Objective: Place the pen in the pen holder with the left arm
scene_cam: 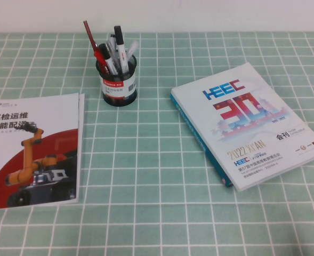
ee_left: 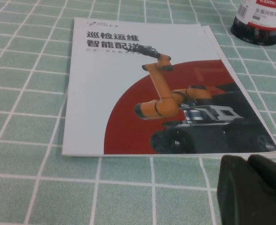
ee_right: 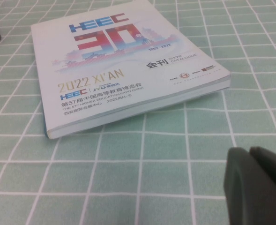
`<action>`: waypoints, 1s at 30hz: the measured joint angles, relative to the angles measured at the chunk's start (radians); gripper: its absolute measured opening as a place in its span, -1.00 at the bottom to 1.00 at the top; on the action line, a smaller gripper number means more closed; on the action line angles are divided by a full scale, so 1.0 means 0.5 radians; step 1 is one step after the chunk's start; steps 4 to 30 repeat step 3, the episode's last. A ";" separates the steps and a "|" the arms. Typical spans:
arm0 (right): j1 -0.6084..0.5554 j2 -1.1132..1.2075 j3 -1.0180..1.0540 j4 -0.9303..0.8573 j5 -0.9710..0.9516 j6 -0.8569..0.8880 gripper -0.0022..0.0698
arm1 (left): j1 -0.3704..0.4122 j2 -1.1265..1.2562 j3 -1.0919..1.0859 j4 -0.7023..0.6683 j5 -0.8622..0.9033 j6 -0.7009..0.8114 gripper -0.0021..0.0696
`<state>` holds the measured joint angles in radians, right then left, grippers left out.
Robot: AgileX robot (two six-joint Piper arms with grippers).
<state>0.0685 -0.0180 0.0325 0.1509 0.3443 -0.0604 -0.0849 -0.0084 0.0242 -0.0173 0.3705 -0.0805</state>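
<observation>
The pen, a thick marker with a white printed barrel and a black cap, stands cap-up inside the pen holder, a black mesh cup with a white label and red band, at the back of the table. A thin red pen and clear-capped white pens stand in the cup too. The cup's base also shows in the left wrist view. My left gripper is shut and empty, low over the cloth near the brochure's near edge. My right gripper is shut and empty, near the catalogue. Neither arm shows in the high view.
A brochure with an orange robot arm on red lies at the left. A white HEEC catalogue lies at the right. The table has a green checked cloth.
</observation>
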 joint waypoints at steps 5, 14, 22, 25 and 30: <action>0.000 0.000 0.000 0.000 0.000 0.000 -1.00 | 0.000 0.000 0.000 0.000 0.000 0.000 -0.94; 0.000 0.000 0.000 0.000 0.000 0.000 -1.00 | 0.000 0.000 0.000 0.000 0.000 0.000 -0.94; 0.000 0.000 0.000 0.000 0.000 0.000 -1.00 | 0.000 0.000 0.000 0.000 0.000 0.000 -0.94; 0.000 0.000 0.000 0.000 0.000 0.000 -1.00 | 0.000 0.000 0.000 0.000 0.000 0.000 -0.94; 0.000 0.000 0.000 0.000 0.000 0.000 -1.00 | 0.000 0.000 0.000 0.000 0.000 0.000 -0.94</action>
